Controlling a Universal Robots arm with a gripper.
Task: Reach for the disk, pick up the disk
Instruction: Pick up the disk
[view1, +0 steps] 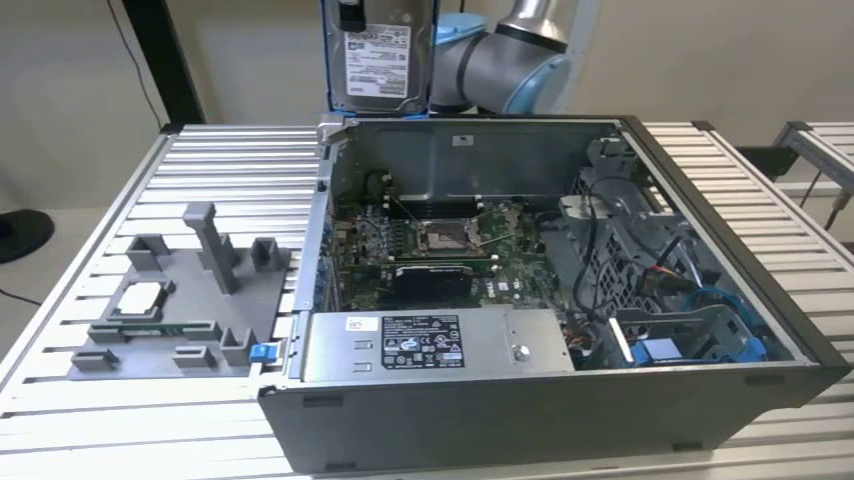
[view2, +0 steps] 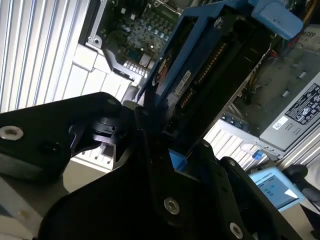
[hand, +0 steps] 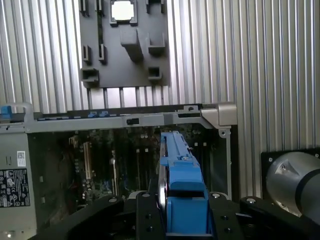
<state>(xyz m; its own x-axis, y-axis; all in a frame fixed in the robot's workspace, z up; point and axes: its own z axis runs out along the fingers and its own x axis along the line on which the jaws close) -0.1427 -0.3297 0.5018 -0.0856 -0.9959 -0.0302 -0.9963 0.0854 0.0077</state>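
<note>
The gripper (hand: 182, 212), clamped on the disk (view1: 380, 55) above the computer case's (view1: 561, 410) rear corner, needs a firm, upright hold, I judge.

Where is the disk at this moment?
In the exterior view, the disk stands upright in the air above the far wall of the computer case, held by the gripper.

disk (view1: 380, 50): bare silver metal face, white paper label; smooth blue plastic bracket
gripper (hand: 181, 202): matt black, bright metal screws
computer case (view1: 534, 420): matt grey sheet metal
table (view1: 227, 160): ribbed pale metal, satin sheen
fixture (view1: 187, 312): matt grey plastic
</note>
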